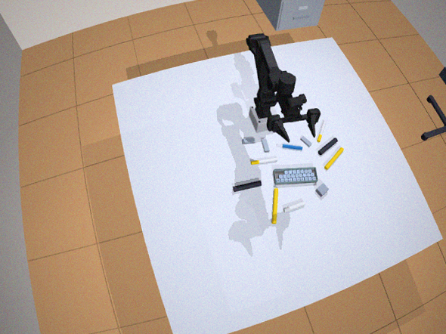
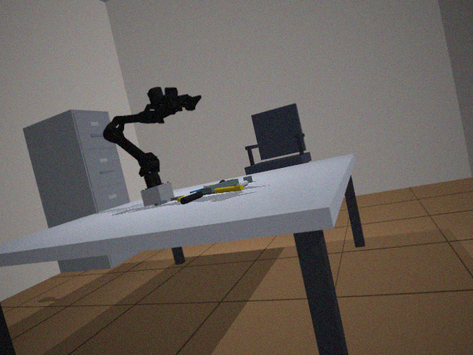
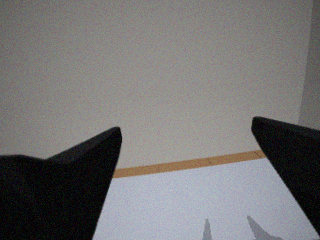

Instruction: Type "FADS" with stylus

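Observation:
The small keyboard (image 1: 295, 175) (image 2: 224, 186) with pale keys lies on the white desk (image 1: 205, 260) (image 2: 267, 214). A slim blue pen (image 1: 292, 147) with a pale thin tip lies between it and the arm's base. Other sticks lie around the keyboard; I cannot tell for certain which one is the stylus. My gripper (image 1: 301, 139) (image 2: 199, 98) (image 3: 186, 128) is wide open and empty, raised high above the desk. Its two black fingers stand far apart in the wrist view, with only wall, floor and desk behind them. The key letters are too small to read.
Yellow sticks (image 1: 274, 205) (image 1: 334, 159), black sticks (image 1: 247, 185) (image 1: 328, 146) and yellow-and-white sticks (image 1: 267, 160) (image 1: 321, 131) lie about. A white stick (image 1: 293, 206), a grey block (image 1: 321, 189) and smaller grey pieces (image 1: 265, 144) (image 1: 248, 140) also lie there.

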